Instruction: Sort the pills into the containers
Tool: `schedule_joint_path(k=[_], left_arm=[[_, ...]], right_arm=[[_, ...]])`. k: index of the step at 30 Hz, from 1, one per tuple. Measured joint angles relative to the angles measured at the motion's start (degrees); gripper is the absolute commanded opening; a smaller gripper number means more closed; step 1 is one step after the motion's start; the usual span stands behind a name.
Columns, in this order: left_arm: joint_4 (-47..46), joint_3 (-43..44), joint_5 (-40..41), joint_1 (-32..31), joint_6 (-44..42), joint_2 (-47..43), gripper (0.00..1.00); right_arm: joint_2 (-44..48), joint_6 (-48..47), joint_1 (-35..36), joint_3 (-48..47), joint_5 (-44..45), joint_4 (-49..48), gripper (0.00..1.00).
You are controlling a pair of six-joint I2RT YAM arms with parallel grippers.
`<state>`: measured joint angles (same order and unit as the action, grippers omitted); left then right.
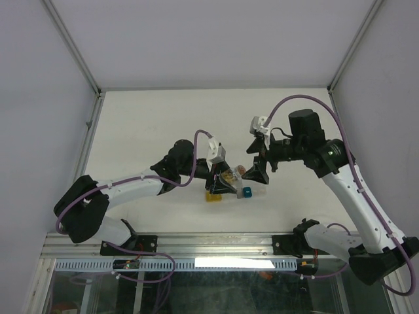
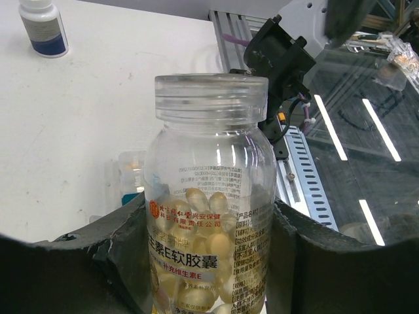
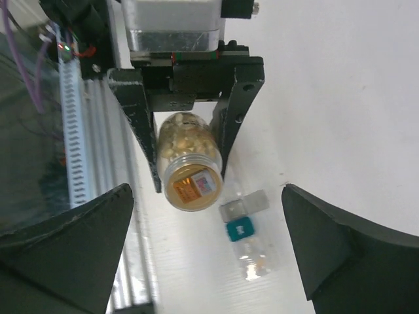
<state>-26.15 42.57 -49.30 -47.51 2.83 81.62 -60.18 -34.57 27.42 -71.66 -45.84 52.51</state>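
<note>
Right wrist: left end effector grips tilted pill bottle; right end effector wide, facing it.

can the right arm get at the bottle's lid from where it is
Probably yes: the right gripper is open and faces the lid of the bottle, which sticks out clear of the left gripper. Nothing shows between them.

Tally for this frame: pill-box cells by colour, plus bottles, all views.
yellow cell: 1
grey cell: 1
teal cell: 1
clear cell: 1
clear pill bottle: 1
white bottle: 1
Total: 6
</note>
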Motion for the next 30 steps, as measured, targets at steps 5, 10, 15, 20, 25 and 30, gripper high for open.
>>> schedule_joint_path(k=[5, 10, 15, 20, 25, 30], left_arm=[[0.04, -0.37, 1.49, -0.02, 0.24, -0.33, 0.00], [-0.13, -0.63, 2.54, -0.02, 0.74, -0.57, 0.00], [-0.37, -1.27, 2.80, -0.02, 0.87, -0.66, 0.00], [-0.35, -1.29, 2.86, -0.02, 1.01, -0.66, 0.00], [-0.24, -1.29, 2.93, -0.02, 0.50, -0.66, 0.00], [0.00, -1.29, 2.64, -0.09, -0.76, -0.63, 0.00]], right_arm=[[-1.49, 15.54, -0.59, 0.87, -2.27, -0.37, 0.94], [-4.85, 22.45, -0.52, 2.93, -2.62, -0.37, 0.78], [-7.21, 24.85, -0.04, 3.28, -2.60, -0.37, 0.44], [-7.21, 24.17, 0.15, 3.28, -2.93, -0.37, 0.20], [-7.28, 18.47, 0.26, 3.13, -3.76, 0.87, 0.13], [-6.32, -3.02, 1.44, 2.62, -3.93, 4.66, 0.13]])
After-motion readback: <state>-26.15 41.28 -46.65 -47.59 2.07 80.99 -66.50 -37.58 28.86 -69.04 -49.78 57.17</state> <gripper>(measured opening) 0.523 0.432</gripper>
